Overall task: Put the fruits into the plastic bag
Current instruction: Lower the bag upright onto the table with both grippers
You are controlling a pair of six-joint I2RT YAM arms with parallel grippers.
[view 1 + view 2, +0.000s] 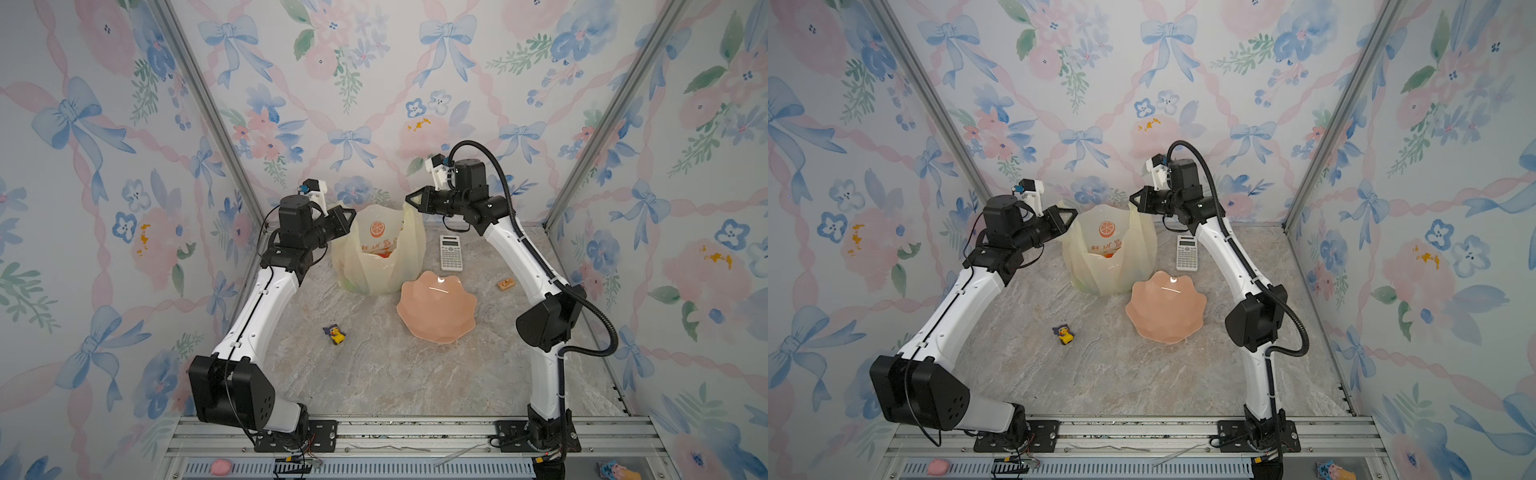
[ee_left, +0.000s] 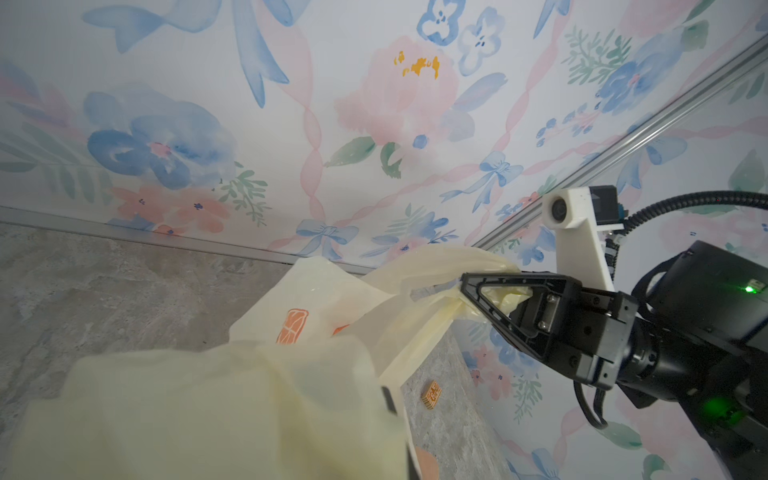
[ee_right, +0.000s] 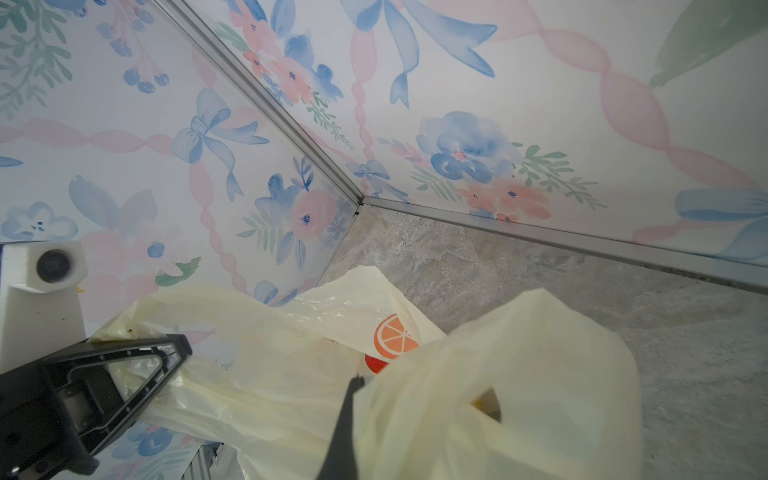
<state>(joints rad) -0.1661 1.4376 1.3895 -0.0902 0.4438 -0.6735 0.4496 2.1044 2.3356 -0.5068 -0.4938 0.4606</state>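
Note:
The plastic bag (image 1: pixel 376 266) stands upright at the back of the table, pale yellow with an orange-slice print, its mouth stretched between both arms. My left gripper (image 1: pixel 351 213) is shut on the left handle. My right gripper (image 1: pixel 410 200) is shut on the right handle (image 2: pixel 440 266), as the left wrist view shows. Through the mouth a red fruit (image 3: pixel 375 364) shows in the right wrist view, and a bit of yellow fruit (image 3: pixel 482 401) shows through the handle hole. Other fruits are hidden by the film. Plastic covers most of my own fingers (image 3: pixel 348 409) in both wrist views.
A pink scalloped plate (image 1: pixel 419 332) sits right of the bag toward the front. A white calculator (image 1: pixel 451 252) lies behind it and a small orange block (image 1: pixel 505 284) lies to its right. A yellow-blue duck toy (image 1: pixel 335 333) lies in front of the bag.

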